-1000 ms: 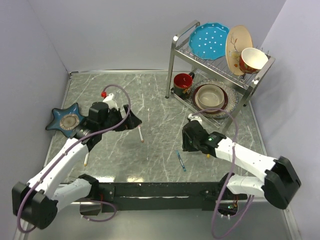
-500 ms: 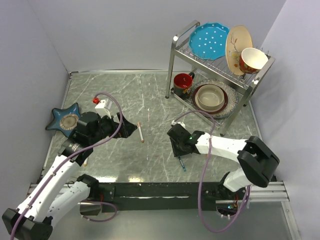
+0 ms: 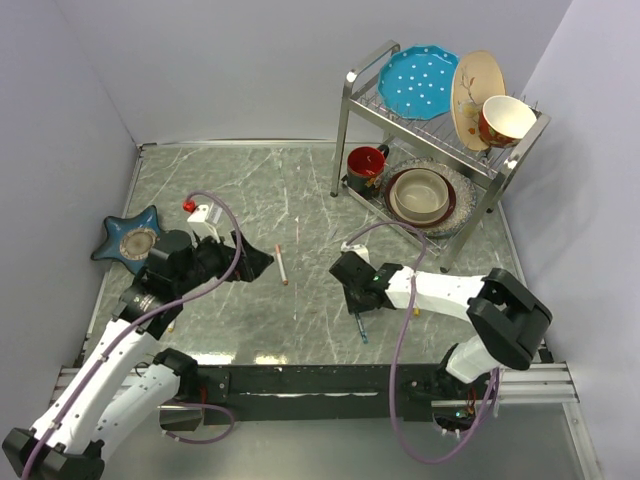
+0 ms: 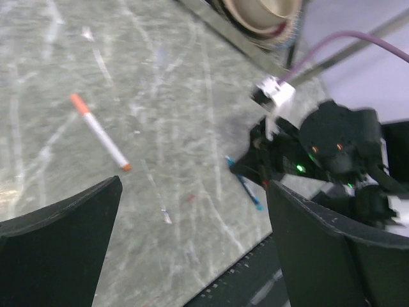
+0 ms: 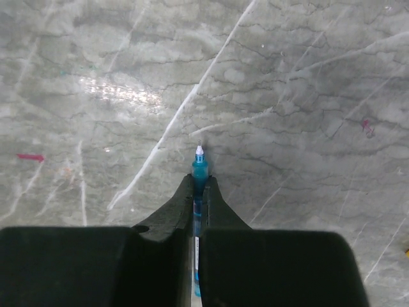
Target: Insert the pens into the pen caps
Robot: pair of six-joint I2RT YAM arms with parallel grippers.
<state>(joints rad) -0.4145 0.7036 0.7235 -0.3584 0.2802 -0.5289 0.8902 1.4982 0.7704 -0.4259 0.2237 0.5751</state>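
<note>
A blue-teal pen (image 5: 199,169) lies on the marble table, and my right gripper (image 5: 199,185) is shut on its barrel with the tip poking out ahead of the fingers. From above, that pen (image 3: 361,326) sticks out toward the near edge below the right gripper (image 3: 357,306). A white pen (image 3: 281,264) with orange at both ends lies left of centre; the left wrist view shows it (image 4: 99,132) well ahead. My left gripper (image 3: 252,263) hovers open just left of it, holding nothing. A small yellow bit (image 5: 406,251) shows at the right wrist view's edge.
A metal dish rack (image 3: 349,120) stands at the back right with plates, bowls and a red mug (image 3: 366,165). A blue star-shaped dish (image 3: 135,243) sits by the left wall. The table's near edge (image 4: 211,281) is well clear of the left gripper.
My right gripper slid left over the blue-teal pen and shut on it. The left arm pulled back left, away from the white pen, still open.
</note>
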